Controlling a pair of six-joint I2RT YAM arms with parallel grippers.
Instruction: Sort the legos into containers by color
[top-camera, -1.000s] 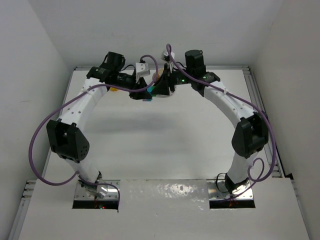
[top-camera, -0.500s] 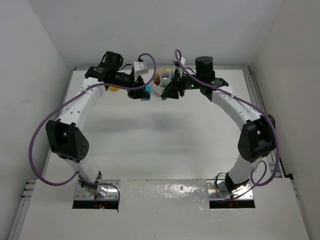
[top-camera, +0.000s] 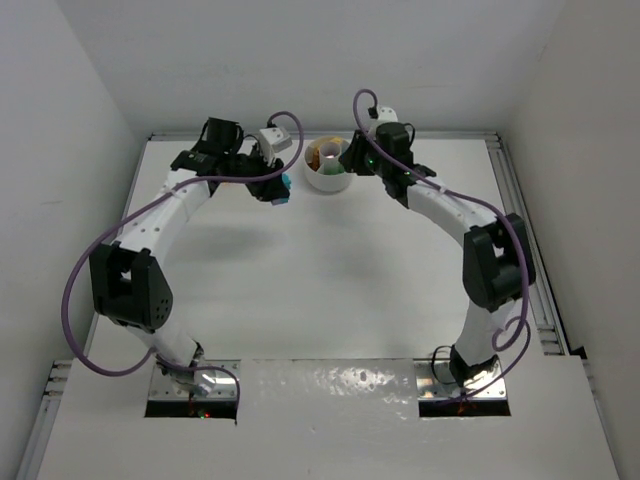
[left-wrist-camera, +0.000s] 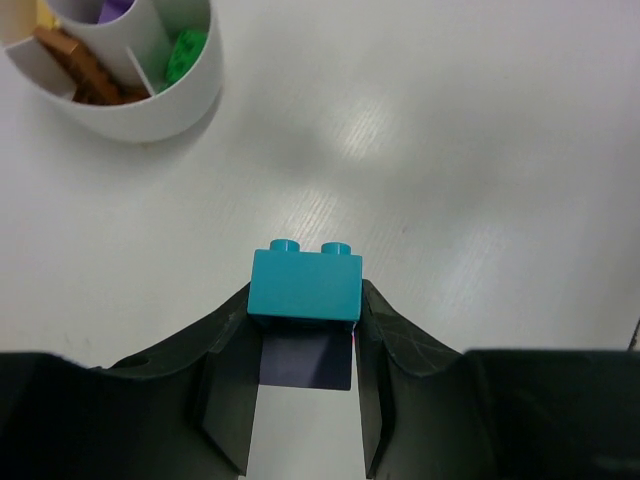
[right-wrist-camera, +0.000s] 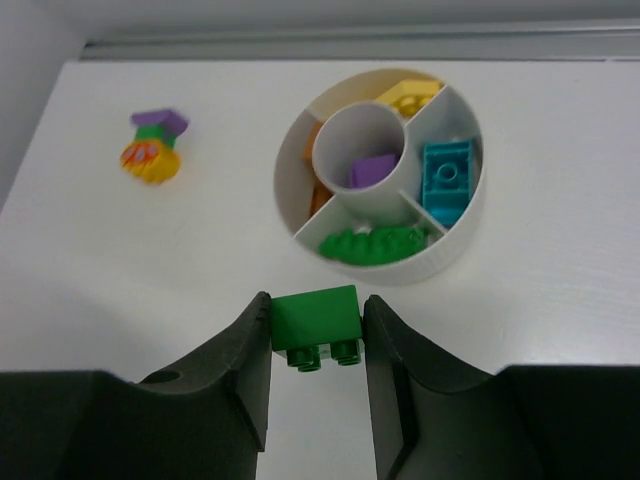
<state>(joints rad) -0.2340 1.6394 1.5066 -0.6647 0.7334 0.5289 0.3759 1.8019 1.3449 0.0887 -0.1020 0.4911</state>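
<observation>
Hands at a dish, the right clenched on one brick, the left on a teal one joined to a purple one. The right hand (right-wrist-camera: 316, 308) grips a green brick (right-wrist-camera: 318, 322) by its short ends, with the long axis spanning the jaws and the studs turned back toward the wrist. Straight ahead, just beyond it, is the white dish (right-wrist-camera: 445, 258), green wedge (right-wrist-camera: 372, 243) nearest; the coming move is probably a short forward reach and release.

The left hand (left-wrist-camera: 305, 300) grips a teal brick (left-wrist-camera: 305, 285), also across the jaws, studs pointing forward. The dish lies ahead and to its left, well apart, and the teal wedge (right-wrist-camera: 447, 178) appears to sit on the far side from it. The right hand is the nearer.

Count:
- One dish, with wedges in four colours round one centre cup (right-wrist-camera: 360, 150).
- One teal and one purple piece (right-wrist-camera: 372, 172).
- Green, yellow (right-wrist-camera: 408, 97) and orange (right-wrist-camera: 315, 190) pieces, too merged to count.

On the surface (right-wrist-camera: 560, 300), well left of the dish, one green piece sits between one purple brick (right-wrist-camera: 158, 122) and one orange-yellow piece (right-wrist-camera: 148, 162).
</observation>
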